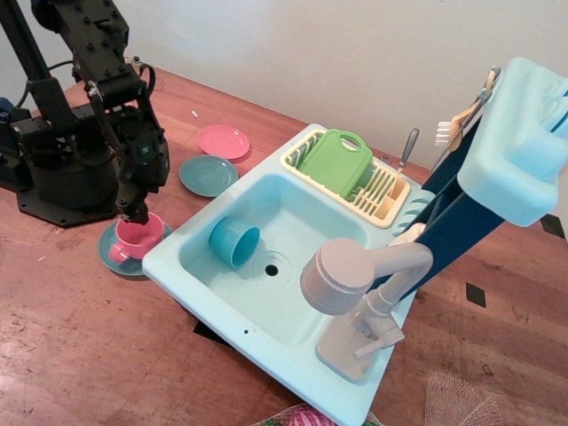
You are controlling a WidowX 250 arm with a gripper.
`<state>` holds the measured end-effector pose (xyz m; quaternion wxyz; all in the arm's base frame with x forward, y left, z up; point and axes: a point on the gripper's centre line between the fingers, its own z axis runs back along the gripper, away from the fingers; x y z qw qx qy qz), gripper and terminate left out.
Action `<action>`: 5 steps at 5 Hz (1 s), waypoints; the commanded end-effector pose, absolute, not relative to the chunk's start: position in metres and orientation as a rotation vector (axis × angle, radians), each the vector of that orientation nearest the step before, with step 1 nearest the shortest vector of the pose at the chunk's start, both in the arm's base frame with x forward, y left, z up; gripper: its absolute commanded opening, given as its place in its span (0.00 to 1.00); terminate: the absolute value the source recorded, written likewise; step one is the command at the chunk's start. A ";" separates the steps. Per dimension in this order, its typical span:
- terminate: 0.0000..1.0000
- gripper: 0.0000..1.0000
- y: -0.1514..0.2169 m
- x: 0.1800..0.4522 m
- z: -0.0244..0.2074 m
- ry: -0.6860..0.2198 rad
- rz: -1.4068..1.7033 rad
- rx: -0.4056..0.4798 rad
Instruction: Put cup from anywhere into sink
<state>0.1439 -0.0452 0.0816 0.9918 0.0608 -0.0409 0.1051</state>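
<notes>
The small pink cup (pixel 136 238) with a side handle stands upright on a teal saucer (pixel 118 260), on the table just left of the sink's front-left corner. My black gripper (pixel 136 214) reaches down from above, and its fingertips sit close together on the cup's far rim, pinching it. The cup still rests on the saucer. The light-blue sink (pixel 297 213) lies to the right, with a drain hole (pixel 271 267) and a grey faucet (pixel 351 284) at its near edge.
A teal handleless cup (pixel 233 241) lies on its side inside the basin. A teal plate (pixel 208 175) and a pink plate (pixel 224 141) lie on the table behind. A yellow dish rack (pixel 377 191) holds a green board (pixel 335 160). The arm's base (pixel 53 169) stands at left.
</notes>
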 end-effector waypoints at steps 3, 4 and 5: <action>0.00 1.00 -0.046 0.149 0.053 -0.104 0.206 0.087; 0.00 1.00 -0.051 0.164 0.048 -0.108 0.191 0.084; 0.00 1.00 -0.054 0.174 0.047 -0.112 0.156 0.086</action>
